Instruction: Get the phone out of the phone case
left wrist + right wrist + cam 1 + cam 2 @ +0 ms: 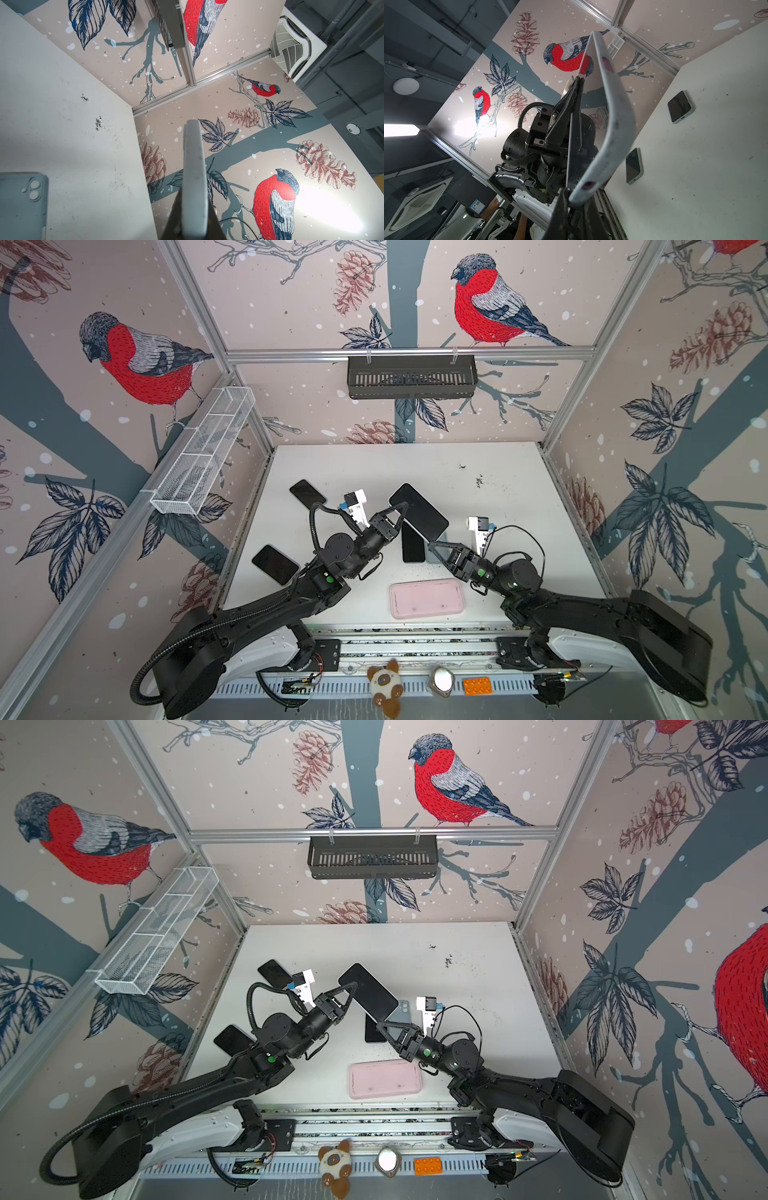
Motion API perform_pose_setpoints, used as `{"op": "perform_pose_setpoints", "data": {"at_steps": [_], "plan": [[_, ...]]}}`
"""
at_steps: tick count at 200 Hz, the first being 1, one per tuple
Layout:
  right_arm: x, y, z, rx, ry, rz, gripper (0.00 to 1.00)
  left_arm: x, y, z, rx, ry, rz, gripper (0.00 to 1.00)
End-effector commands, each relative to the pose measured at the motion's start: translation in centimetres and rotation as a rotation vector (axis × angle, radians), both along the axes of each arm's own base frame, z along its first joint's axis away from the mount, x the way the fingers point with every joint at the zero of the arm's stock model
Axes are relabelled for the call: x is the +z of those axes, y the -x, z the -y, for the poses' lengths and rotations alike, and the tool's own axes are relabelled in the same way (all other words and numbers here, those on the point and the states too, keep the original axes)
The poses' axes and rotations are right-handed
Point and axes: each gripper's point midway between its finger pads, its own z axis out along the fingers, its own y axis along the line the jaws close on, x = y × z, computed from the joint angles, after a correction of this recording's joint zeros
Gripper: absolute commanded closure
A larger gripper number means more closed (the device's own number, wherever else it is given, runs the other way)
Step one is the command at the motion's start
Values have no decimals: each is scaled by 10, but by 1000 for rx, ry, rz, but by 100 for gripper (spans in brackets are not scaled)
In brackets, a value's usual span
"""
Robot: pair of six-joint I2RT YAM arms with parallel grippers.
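1. Aloft over the worktop (498, 497), the left pincer (400, 511) clamps the phone (417, 510) by its edge.
2. Opposite, the right pincer (430, 544), closed on a corner of the case (612, 124), has yet to bow it off the phone.
3. Next, probably: peel the case clear.

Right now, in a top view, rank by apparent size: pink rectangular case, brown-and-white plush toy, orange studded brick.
1. pink rectangular case
2. brown-and-white plush toy
3. orange studded brick, clearly the smallest

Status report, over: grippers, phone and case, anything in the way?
Left gripper shut on phone, lifted. Right gripper shut on case corner; case still on, phone not out. Second phone on table below.
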Motion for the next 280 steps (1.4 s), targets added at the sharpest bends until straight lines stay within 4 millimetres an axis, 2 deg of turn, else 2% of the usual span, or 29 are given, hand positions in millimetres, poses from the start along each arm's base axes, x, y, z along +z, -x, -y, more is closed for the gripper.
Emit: {"op": "perform_pose_setpoints", "data": {"at_steps": [1,57,101,124,154,203,241,250,268,280], "plan": [[4,0,2,-10,4,45,90,17,5,-3,-6,50,50,100],[2,-3,3,-33,46,81,97,17,6,2,-26,50,45,100],[-8,-8,8,-125,163,209,100,11,8,11,-76,63,-7,100],[-12,-17,10,-188,252,270,100,10,10,21,-118,64,-34,100],[-10,-32,28,-283,303,317,100,15,13,30,-158,70,-45,100],[-25,-58,37,-373,450,342,100,23,14,42,-199,79,-42,100],[-32,-63,47,-410,461,320,100,26,14,39,-189,79,-40,100],[-34,-60,52,-410,444,307,93,27,14,36,-177,78,-35,100],[-36,-55,61,-410,436,289,61,31,14,30,-158,71,-21,100],[-37,-54,68,-418,447,278,50,32,14,28,-152,54,-12,100]]}}
